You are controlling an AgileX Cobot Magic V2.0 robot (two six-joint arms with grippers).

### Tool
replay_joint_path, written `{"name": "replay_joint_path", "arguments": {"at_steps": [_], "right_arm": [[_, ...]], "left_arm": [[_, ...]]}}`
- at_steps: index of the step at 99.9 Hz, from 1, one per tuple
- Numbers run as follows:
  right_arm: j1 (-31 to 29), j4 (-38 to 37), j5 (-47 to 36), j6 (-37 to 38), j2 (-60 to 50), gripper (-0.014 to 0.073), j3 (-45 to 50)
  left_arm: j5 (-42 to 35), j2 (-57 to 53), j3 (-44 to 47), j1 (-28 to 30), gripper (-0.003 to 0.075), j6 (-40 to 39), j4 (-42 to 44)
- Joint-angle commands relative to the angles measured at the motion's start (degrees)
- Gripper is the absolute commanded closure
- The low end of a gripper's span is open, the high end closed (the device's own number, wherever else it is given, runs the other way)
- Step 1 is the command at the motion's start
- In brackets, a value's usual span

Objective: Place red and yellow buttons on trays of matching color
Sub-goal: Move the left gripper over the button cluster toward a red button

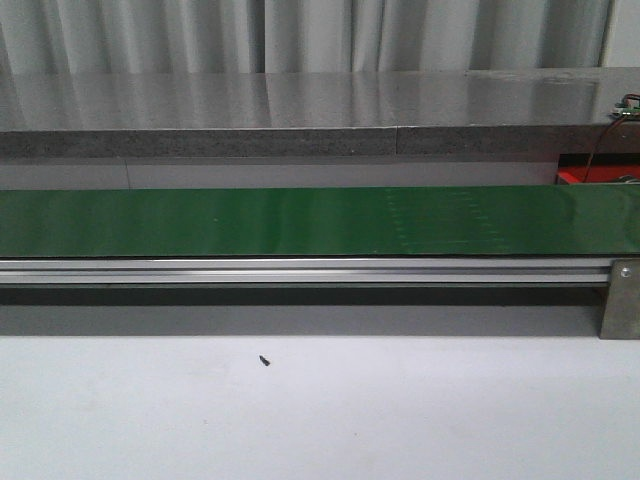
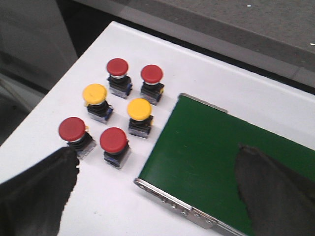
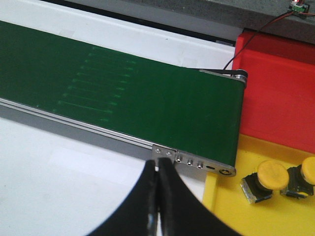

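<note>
Now, left gripper (image 2: 152, 196) jaws wide over six buttons at frame's left, nearest red button (image 2: 114, 140). Right gripper (image 3: 158, 206) jaws closed, empty, by yellow tray (image 3: 231, 206) holding two. Next: descend, grasp.

Six buttons are standing in a tight cluster near a corner of the white desk (image 2: 206, 83), just beside the end of the green conveyor belt (image 2: 206, 162): four red buttons (image 2: 117, 67) and two yellow buttons (image 2: 139, 109), with only narrow gaps between them. The belt surface is lying bare along its length. At its other end, the red tray (image 3: 280, 93) is sitting unoccupied, while two yellow buttons (image 3: 272, 176) are taking up part of the yellow tray (image 3: 231, 206). A small dark speck (image 1: 264, 360) is lying on the open desk front.
</note>
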Motion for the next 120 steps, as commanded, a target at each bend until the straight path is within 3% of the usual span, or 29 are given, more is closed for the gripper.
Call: {"name": "replay_joint_path", "arguments": {"at_steps": [1,22,64,120], "right_arm": [[0.1,0.5,-3.3,-0.5,-0.2,0.069,-1.3],[0.1,0.5,-3.3,-0.5,-0.2,0.069,-1.3],[0.1,0.5,-3.3,-0.5,-0.2,0.069,-1.3],[0.1,0.5,-3.3,-0.5,-0.2,0.069,-1.3]], "left_arm": [[-3.1,3.1,-3.9,2.2,0.0101,-0.6,1.4],[-4.3,12.3,-6.2,5.1,0.0101,-0.6,1.6],[-12.3,25.6,-6.3,5.5,0.0101,-0.6,2.5],[-11.6,36.1,-13.0,5.5,0.0101,-0.6,5.0]]}}
